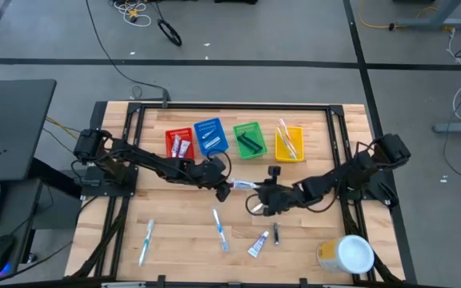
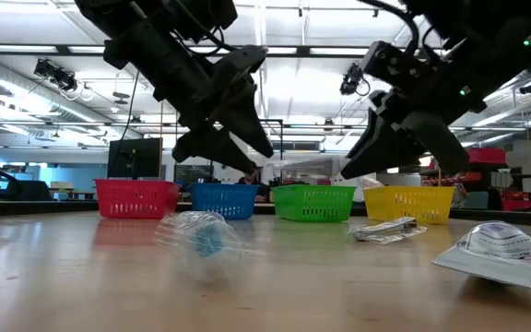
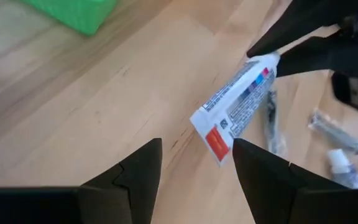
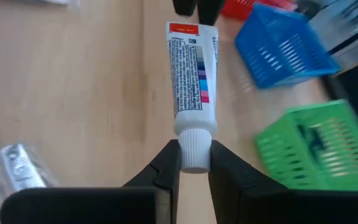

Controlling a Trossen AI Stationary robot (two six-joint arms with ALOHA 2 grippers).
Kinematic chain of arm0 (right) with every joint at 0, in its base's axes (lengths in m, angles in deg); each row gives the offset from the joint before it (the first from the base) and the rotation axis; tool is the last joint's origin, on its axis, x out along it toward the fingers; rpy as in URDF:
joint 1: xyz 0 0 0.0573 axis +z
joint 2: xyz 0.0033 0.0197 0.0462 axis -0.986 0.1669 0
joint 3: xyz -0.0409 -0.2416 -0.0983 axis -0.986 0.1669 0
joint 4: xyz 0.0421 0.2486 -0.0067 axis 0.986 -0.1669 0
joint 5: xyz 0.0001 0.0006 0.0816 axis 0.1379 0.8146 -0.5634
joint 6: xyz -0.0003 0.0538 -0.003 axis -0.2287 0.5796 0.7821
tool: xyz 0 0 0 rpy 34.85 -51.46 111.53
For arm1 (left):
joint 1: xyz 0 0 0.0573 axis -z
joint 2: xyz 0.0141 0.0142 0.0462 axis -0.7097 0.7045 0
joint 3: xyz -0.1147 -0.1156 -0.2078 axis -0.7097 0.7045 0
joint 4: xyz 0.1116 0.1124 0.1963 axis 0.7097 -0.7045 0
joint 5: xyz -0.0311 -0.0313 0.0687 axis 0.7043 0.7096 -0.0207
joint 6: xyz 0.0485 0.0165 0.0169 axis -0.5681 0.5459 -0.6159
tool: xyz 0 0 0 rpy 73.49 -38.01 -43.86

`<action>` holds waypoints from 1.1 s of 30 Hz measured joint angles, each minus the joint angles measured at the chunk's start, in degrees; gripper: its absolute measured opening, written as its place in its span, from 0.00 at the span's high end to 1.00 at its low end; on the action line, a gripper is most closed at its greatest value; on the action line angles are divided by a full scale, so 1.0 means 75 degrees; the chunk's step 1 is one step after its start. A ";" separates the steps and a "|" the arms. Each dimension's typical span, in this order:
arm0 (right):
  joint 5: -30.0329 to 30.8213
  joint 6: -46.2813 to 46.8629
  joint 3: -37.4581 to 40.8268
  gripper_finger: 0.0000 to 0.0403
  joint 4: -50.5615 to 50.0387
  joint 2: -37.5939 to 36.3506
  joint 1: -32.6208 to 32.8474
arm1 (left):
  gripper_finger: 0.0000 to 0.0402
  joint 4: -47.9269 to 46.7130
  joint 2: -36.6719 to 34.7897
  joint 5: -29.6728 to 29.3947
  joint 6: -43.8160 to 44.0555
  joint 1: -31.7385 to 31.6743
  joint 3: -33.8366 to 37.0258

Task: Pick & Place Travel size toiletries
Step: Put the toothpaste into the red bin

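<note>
A white toothpaste tube (image 4: 191,74) with a red stripe at its flat end hangs in the air over the middle of the table (image 1: 174,232). My right gripper (image 4: 194,157) is shut on it. My left gripper (image 3: 197,149) stands open just left of it (image 1: 224,189), one finger on either side of the tube's flat end (image 3: 218,140) without touching it. Two toothbrushes (image 1: 146,242) (image 1: 219,229), another tube (image 1: 258,245) and a dark razor (image 1: 277,234) lie flat near the front edge. My right gripper pinches the tube's white cap (image 4: 194,144) between its two fingers. The fingers come from the table's right, slanting down, in line with the tube. The tube is lifted clear of the table and sticks straight out beyond the fingertips toward my left gripper.
Red (image 1: 179,144), blue (image 1: 210,136), green (image 1: 249,139) and yellow (image 1: 289,142) bins stand in a row at the far side, each with items inside. A yellow tub with a white lid (image 1: 346,254) stands at the front right corner.
</note>
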 joint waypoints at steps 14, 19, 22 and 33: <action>0.1034 -0.0557 0.0000 0.85 0.0667 0.0003 0.0164 | 0.53 0.1211 -0.0006 0.0350 -0.0439 0.0000 0.0000; 0.1059 -0.0608 0.0000 0.85 0.0666 0.0003 0.0167 | 0.64 0.1214 -0.0006 0.0283 -0.0800 0.0009 0.0003; 0.1093 -0.0599 0.0000 0.85 0.0665 0.0003 0.0159 | 0.72 0.1247 -0.0006 0.0093 -0.1003 0.0006 0.0003; 0.0763 -0.0583 0.0000 0.81 0.0632 0.0003 0.0116 | 0.90 0.1270 -0.0004 0.0200 -0.1477 0.0009 0.0003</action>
